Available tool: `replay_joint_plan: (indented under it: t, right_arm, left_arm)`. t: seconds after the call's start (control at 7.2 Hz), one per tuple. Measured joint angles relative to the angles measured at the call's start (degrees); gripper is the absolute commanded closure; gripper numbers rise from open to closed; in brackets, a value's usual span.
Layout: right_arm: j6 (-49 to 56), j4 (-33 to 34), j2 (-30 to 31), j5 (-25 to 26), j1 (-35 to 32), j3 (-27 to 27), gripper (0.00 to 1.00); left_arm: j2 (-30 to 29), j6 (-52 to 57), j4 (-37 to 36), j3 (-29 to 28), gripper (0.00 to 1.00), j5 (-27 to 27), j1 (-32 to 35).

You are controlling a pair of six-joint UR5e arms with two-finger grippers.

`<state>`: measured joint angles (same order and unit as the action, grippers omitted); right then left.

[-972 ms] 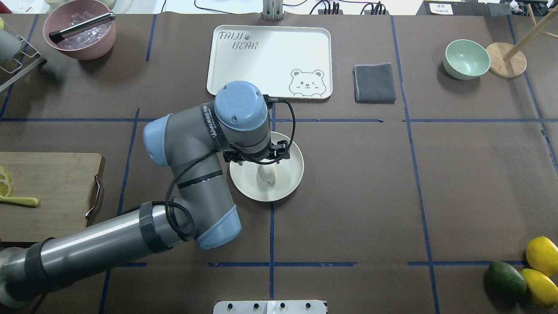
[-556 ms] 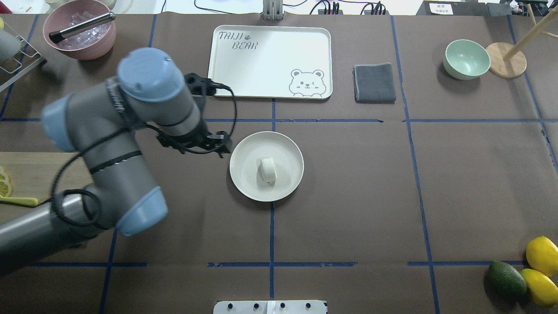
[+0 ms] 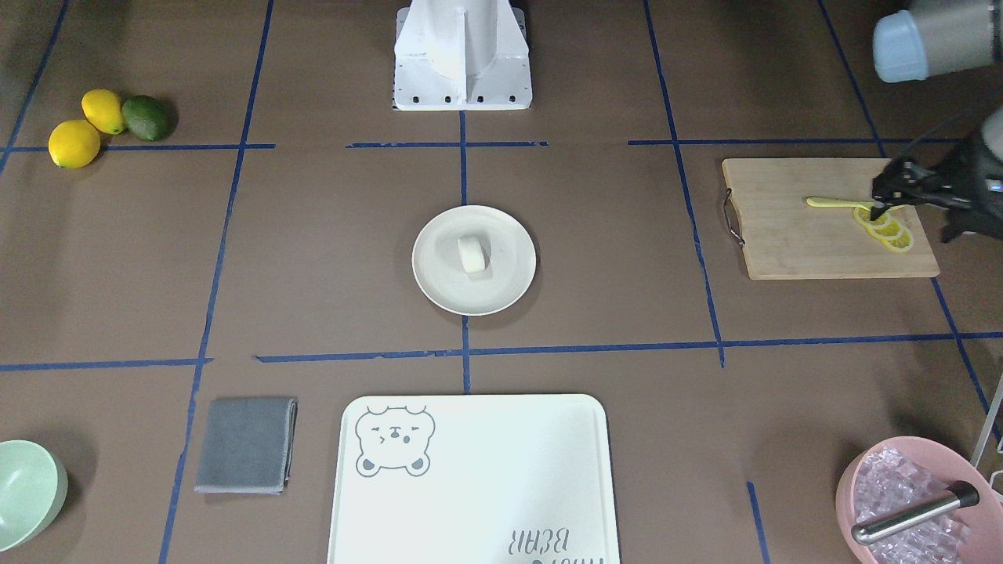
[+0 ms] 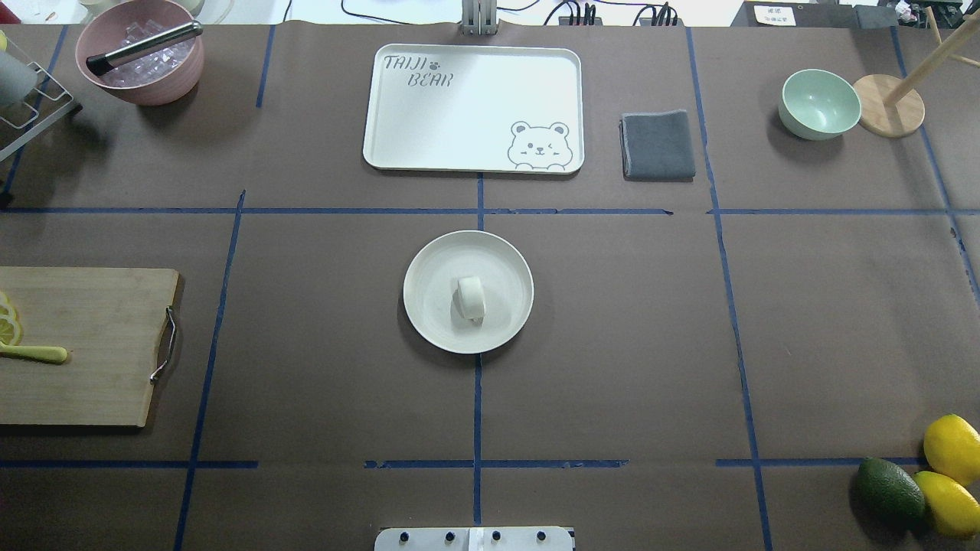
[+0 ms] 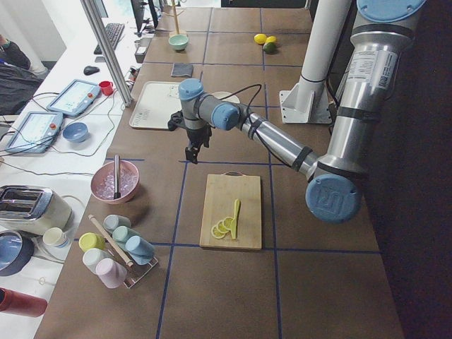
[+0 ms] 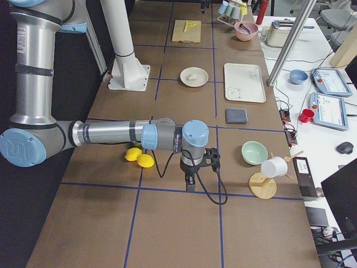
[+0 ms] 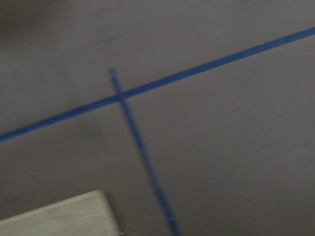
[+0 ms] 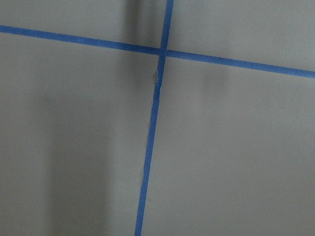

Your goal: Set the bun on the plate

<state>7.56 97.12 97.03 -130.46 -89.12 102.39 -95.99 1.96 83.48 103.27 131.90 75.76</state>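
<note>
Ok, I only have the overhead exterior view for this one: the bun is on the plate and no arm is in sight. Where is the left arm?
Observer: The left gripper hangs raised above the table by the cutting board, seen from exterior left.
Operator: Over the board itself?
Observer: Its wrist camera shows only the board's corner and a tape cross, so it is likely just off the board.
Operator: And the right one?
Observer: The right gripper points down at the table near two lemons. It shows in exterior right only, so I cannot tell if it is open or shut.
</note>
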Motion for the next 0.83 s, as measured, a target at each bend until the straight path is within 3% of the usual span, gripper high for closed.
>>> replay_joint_plan:
  t: [0.28,0.83]
  right_arm:
    - [0.06,0.0,0.03,-0.05,0.0,0.0,0.0]
    - [0.01,0.0,0.01,-0.06,0.0,0.0,0.0]
  left_arm:
    - [4.96,4.02,0.57,-6.19,0.0,1.29,8.16]
    - [7.97,4.32,0.76,-9.66,0.0,1.12,14.13]
